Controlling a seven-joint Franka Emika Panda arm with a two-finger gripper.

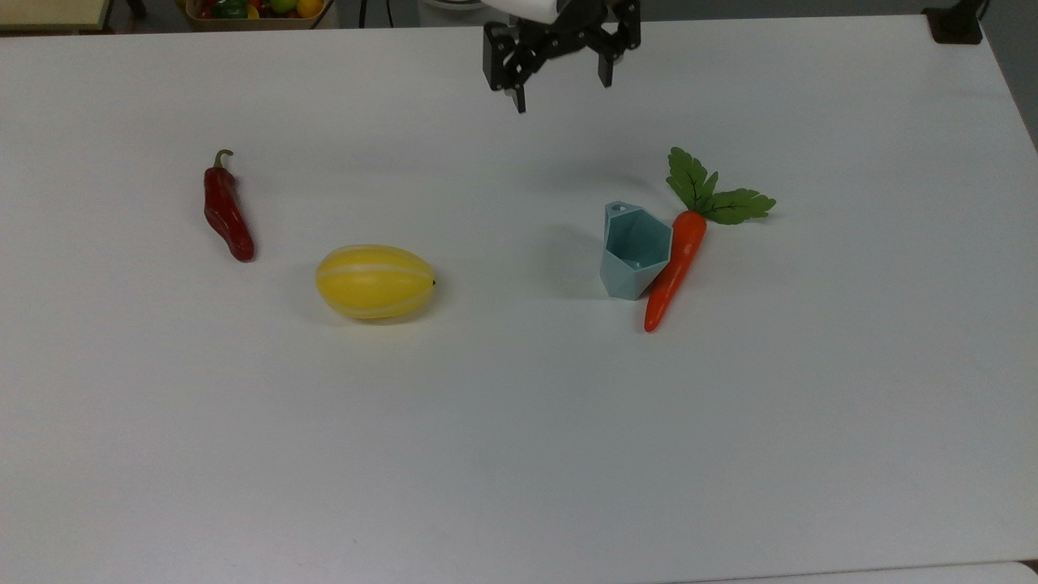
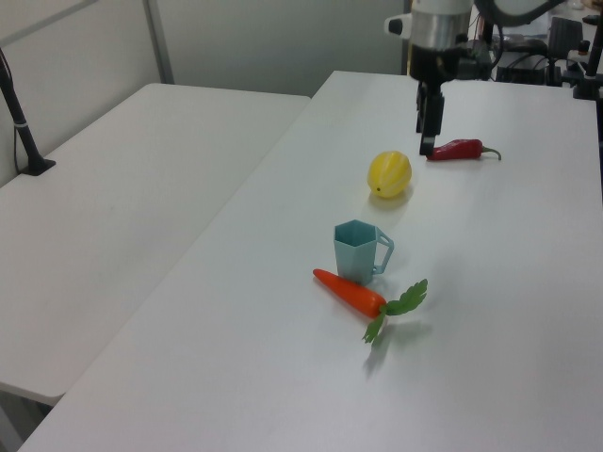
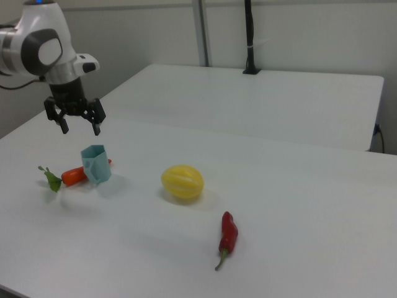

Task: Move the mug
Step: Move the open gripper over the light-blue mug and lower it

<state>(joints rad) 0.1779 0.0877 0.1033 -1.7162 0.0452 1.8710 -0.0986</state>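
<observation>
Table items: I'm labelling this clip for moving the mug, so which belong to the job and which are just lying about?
Job: mug, open gripper.
Lying about: carrot touching the mug, yellow melon, red chili.

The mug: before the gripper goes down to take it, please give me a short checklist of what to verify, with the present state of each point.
1. Gripper open and empty: ok; its fingers stand apart in the top view and the right view.
2. Mug upright, mouth up: ok, as the left view shows.
3. Gripper above the mug: not ok; in the top view it hangs nearer the table's far edge, off to the top view's left of the mug.
4. Free room around the mug: not ok; the carrot lies close against its side, on the top view's right. Whether they touch: cannot tell.
5. Handle reachable: ok; it points away from the carrot's body.
6. Yellow melon and red chili pepper out of the way: ok.
</observation>
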